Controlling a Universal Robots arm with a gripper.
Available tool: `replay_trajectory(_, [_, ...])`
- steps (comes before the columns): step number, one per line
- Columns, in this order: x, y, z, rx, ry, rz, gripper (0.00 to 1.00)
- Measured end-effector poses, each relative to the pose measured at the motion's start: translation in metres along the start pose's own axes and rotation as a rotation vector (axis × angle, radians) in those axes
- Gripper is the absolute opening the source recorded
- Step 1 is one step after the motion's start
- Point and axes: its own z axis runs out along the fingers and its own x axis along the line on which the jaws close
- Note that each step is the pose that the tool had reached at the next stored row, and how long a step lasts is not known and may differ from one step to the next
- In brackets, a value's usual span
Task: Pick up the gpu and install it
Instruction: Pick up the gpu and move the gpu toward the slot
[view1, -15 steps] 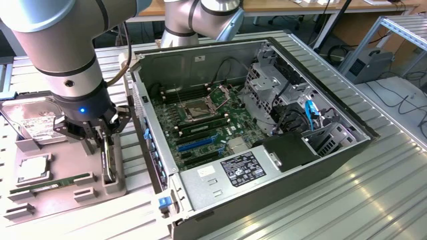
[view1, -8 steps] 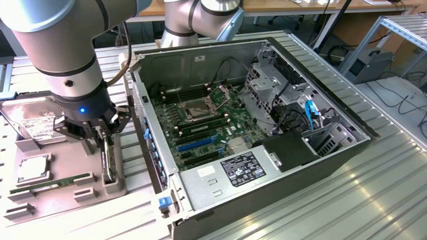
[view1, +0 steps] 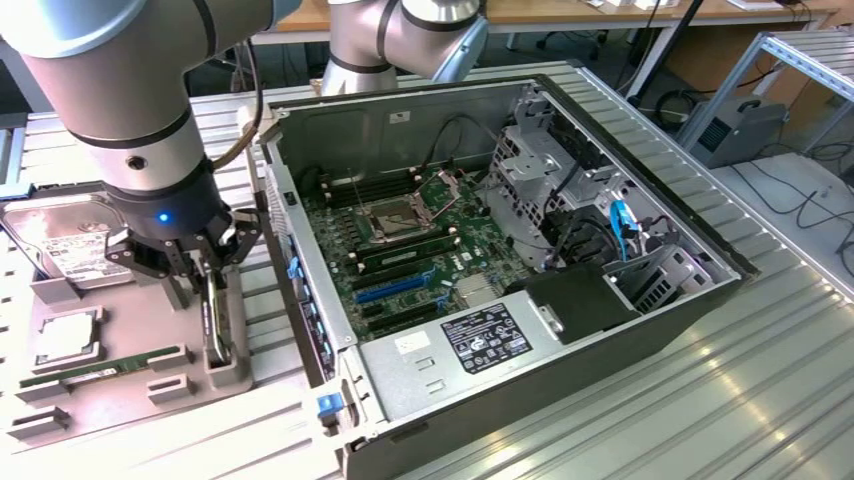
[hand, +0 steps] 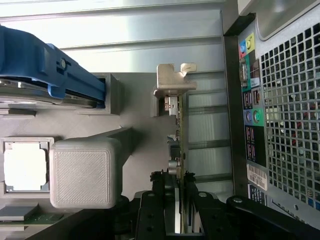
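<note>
Gripper (view1: 204, 282) pointing down, fingers (hand: 159, 181) clamped on gpu (hand: 179, 127)

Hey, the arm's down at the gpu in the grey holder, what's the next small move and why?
Probably lift straight up. The gripper looks shut on the gpu, which stands on edge in the grey holder beside the case; a vertical pull should free it cleanly.

The ribbed metal table (view1: 747, 400) carries 1 open computer case (view1: 387, 120) and 1 grey tray (view1: 114, 405).
</note>
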Motion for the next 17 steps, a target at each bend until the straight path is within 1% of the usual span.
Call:
replay_trajectory(11, [0.0, 0.0004, -0.0098, 0.0, 0.0, 0.0, 0.27])
replay_trajectory(17, [0.0, 0.0006, -0.0135, 0.0, 0.0, 0.0, 0.27])
